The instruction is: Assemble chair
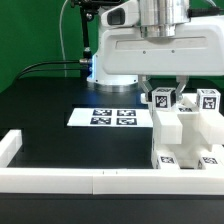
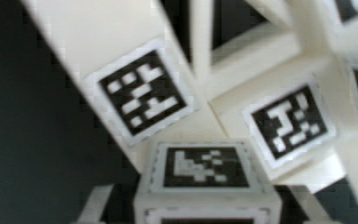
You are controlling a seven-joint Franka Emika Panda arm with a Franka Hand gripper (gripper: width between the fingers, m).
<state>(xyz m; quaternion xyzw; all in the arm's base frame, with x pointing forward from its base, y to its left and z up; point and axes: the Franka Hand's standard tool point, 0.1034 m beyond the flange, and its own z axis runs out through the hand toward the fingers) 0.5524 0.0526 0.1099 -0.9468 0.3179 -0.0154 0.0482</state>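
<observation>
A: Item one, the chair [image 1: 185,135]?
B: White plastic, blocky, tagged pieces. Stands on the black table [image 1: 60,135] at the exterior view's right, just behind the low white border rail [image 1: 80,177]. Several upright posts with square tags on top.

A: Item two, the gripper [image 1: 166,92]?
B: Directly above the chair, fingers reaching down among the tagged post tops. In the wrist view a small tagged block [image 2: 202,166] sits between the two dark fingertips [image 2: 98,205]. The claw is pinching it.

A: Item three?
B: The marker board [image 1: 110,117], flat on the table, four tags, just to the exterior view's left of the chair.

A: Anything else?
B: A second rail [image 1: 8,147] at the exterior view's left edge; green backdrop [image 1: 30,40] behind.
</observation>
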